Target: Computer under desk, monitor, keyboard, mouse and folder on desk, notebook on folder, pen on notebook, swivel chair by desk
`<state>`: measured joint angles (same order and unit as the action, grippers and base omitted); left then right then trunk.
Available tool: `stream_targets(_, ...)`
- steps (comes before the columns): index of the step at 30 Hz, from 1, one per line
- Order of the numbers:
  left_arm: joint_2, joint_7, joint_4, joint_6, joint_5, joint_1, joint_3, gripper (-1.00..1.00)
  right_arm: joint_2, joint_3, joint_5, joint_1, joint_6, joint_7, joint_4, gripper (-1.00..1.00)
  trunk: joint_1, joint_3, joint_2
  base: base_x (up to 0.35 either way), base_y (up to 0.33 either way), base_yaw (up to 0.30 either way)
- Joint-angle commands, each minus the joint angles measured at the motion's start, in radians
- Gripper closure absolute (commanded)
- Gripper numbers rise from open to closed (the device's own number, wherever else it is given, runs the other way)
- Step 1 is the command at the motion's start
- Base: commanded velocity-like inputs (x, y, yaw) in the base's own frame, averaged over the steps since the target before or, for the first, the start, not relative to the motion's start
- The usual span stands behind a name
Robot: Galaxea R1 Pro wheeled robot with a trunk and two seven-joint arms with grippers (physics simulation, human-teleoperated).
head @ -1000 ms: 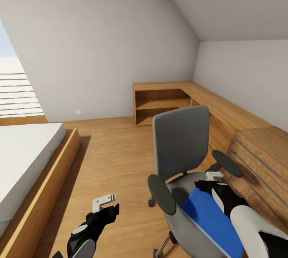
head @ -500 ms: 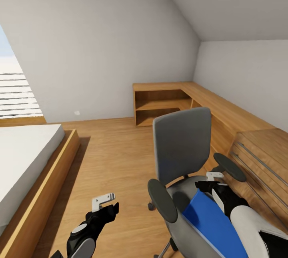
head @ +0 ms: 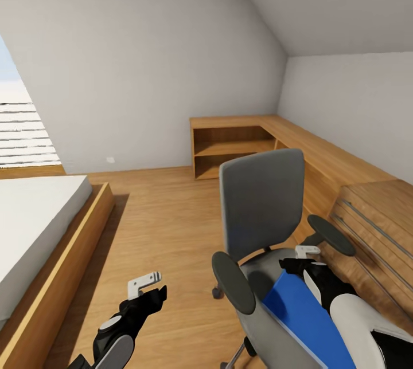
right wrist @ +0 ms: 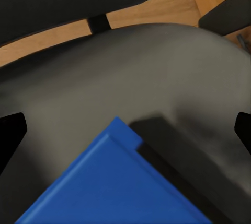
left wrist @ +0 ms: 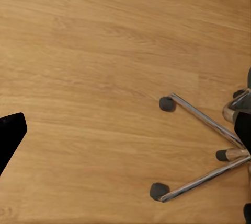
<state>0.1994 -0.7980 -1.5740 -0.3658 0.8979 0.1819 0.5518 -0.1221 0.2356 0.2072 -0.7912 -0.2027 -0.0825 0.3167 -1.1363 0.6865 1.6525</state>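
On the chair (head: 261,226) seat: blue folder (head: 304,317), awaiting transfer. Right gripper (head: 305,259) above the chair seat, jaws spread, poised to grasp. Left gripper (head: 146,287) beside the chair, jaws' state unclear.

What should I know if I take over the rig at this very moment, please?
Right gripper: over the swivel chair seat, at the folder; grasp unclear.
Left gripper: above bare floor, holding nothing visible; open or shut unclear.
The folder lies tilted over the chair seat, a dark shadow beside it in the right wrist view.
Left: move the folder to the desk and everything after.
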Motion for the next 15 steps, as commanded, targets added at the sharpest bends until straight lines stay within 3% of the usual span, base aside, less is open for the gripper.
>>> stream_targets(1, 0.001, -0.007, -0.001, -0.002, 0.004, 0.001, 0.003, -1.0, 0.001, 0.008, 0.011, 0.0, -0.005, -0.007, 0.002, -1.0, -0.004, 0.004, 0.008, 0.0, 0.0, 0.0)
stream_targets(15, 0.0, -0.007, -0.001, -0.002, 0.004, 0.001, 0.005, -1.0, 0.001, 0.008, 0.011, 0.0, -0.001, -0.008, 0.003, -1.0, -0.058, 0.048, 0.106, 0.0, 0.0, 0.0)
